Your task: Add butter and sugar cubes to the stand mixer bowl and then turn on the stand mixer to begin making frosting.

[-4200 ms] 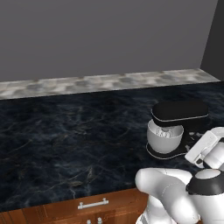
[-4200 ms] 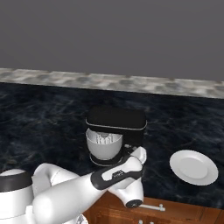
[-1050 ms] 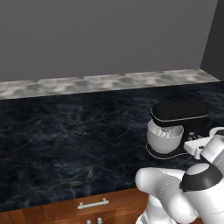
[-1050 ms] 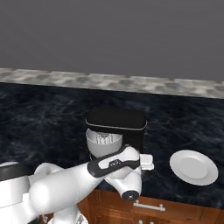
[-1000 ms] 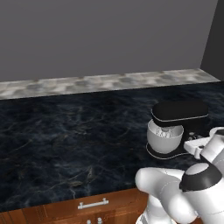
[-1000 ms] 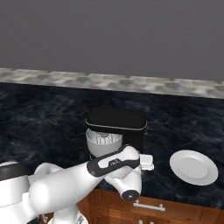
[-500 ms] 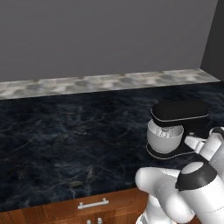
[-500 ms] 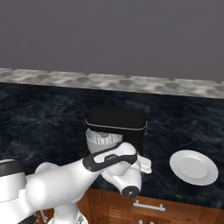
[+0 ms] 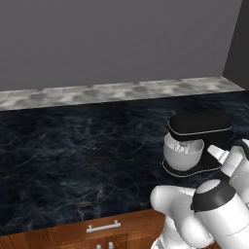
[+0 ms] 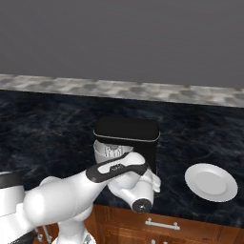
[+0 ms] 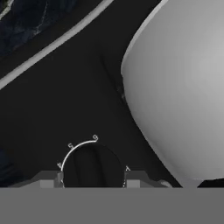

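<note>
The black stand mixer [image 9: 199, 125] stands on the dark counter with its head down over the pale stand mixer bowl [image 9: 182, 154]. From the right base view the stand mixer [image 10: 126, 129] and the bowl [image 10: 107, 151] sit just behind my forearm, and my hand is pressed in by the mixer's pillar. Up close, my gripper [image 11: 92, 179] is open, one fingertip [image 11: 50, 179] on each side of a round black dial [image 11: 92, 164] with a white arc scale. The bowl's wall [image 11: 183, 87] curves on the right. Butter and sugar cubes are out of view.
A white plate [image 10: 211, 182] lies on the counter right of the mixer. The counter's front edge runs above wooden drawers with metal handles [image 10: 162, 224]. A pale stone strip [image 9: 121, 91] and a grey wall close off the back.
My hand has shifted only slightly beside the mixer's right side. Mixer, bowl and plate have stayed put.
</note>
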